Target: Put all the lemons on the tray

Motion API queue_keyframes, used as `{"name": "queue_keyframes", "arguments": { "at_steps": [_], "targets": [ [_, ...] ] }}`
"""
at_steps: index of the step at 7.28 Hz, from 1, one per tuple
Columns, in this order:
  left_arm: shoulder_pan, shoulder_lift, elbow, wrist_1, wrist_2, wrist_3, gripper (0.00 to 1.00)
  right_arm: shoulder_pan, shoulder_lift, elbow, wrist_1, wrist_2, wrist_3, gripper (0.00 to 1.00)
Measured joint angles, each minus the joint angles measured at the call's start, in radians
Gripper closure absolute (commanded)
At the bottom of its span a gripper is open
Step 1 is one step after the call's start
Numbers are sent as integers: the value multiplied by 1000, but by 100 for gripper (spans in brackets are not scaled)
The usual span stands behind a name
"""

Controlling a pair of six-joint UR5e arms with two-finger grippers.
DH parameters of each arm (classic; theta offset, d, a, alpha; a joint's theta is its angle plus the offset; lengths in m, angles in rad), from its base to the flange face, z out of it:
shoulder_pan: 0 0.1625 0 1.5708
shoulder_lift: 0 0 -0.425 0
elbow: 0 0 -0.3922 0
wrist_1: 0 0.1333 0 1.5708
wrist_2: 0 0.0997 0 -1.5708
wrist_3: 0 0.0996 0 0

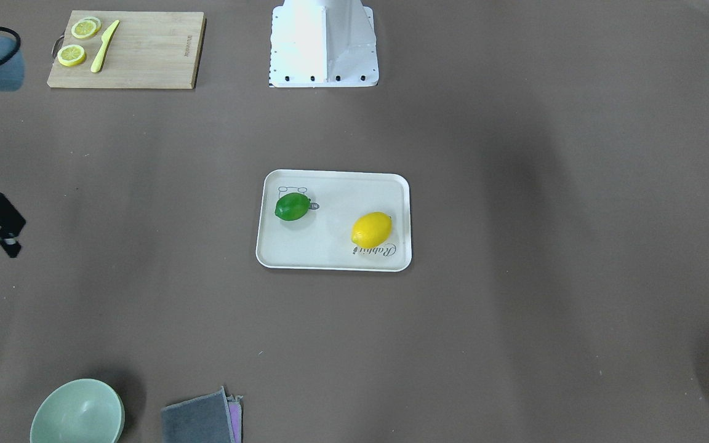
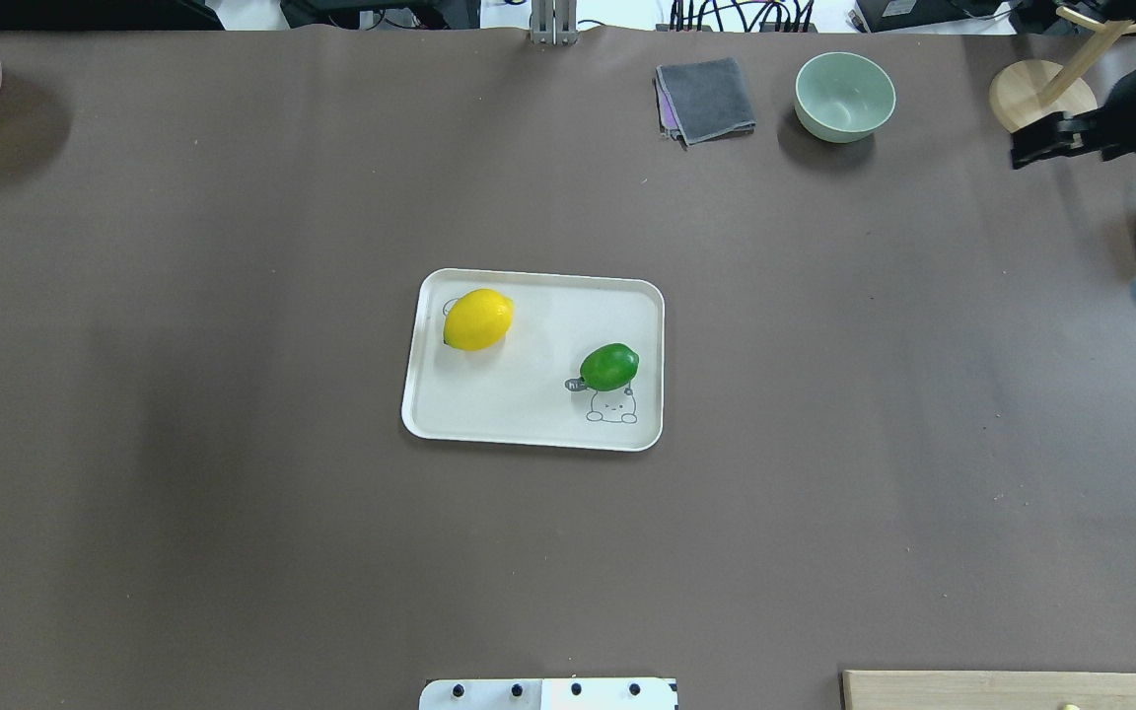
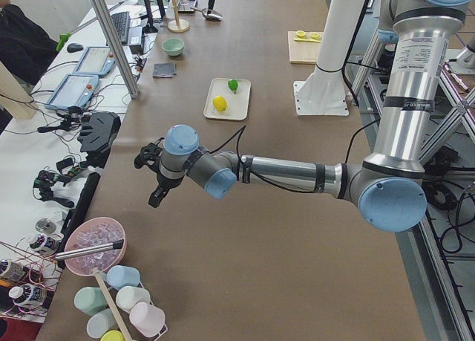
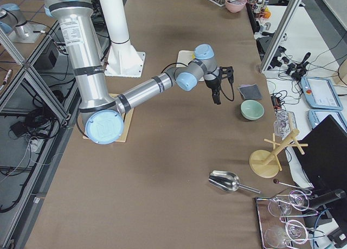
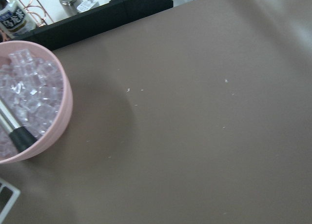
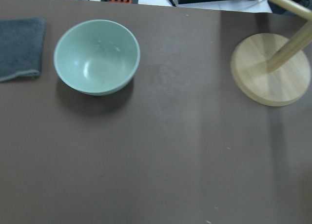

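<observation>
The cream-white tray (image 2: 529, 414) lies at the middle of the table and also shows in the front view (image 1: 330, 255). The yellow lemon (image 2: 477, 319) lies on the tray's far left part, and the green lemon (image 2: 609, 366) on its right part next to the animal drawing. Both lie free, with no gripper near them. My right gripper (image 2: 1020, 146) hovers far off at the table's far right, near the wooden stand; its jaws look open and empty. My left gripper (image 3: 151, 179) shows only in the exterior left view, above the table's left end; it is open and empty.
A green bowl (image 2: 844, 96) and a folded grey cloth (image 2: 706, 99) sit at the far edge. A wooden stand (image 2: 1041, 94) is at the far right. A pink bowl of ice (image 5: 29, 107) stands at the far left corner. A cutting board (image 1: 127, 49) holds lemon slices and a knife.
</observation>
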Motion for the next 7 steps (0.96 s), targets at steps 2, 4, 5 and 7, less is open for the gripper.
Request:
{"name": "queue_keyframes", "arguments": {
  "at_steps": [2,4,5,7],
  "targets": [
    [-27,37,14,27,-57,27,2,166,-47,97,-316,84,-387,0],
    [-64,73,14,97,-158,30,2,257,-168,165,-455,170,-604,0],
    [-87,95,14,115,-185,30,2,289,-226,156,-468,210,-636,0],
    [-146,120,-20,169,-197,30,2,318,-286,101,-467,238,-647,0]
  ]
}}
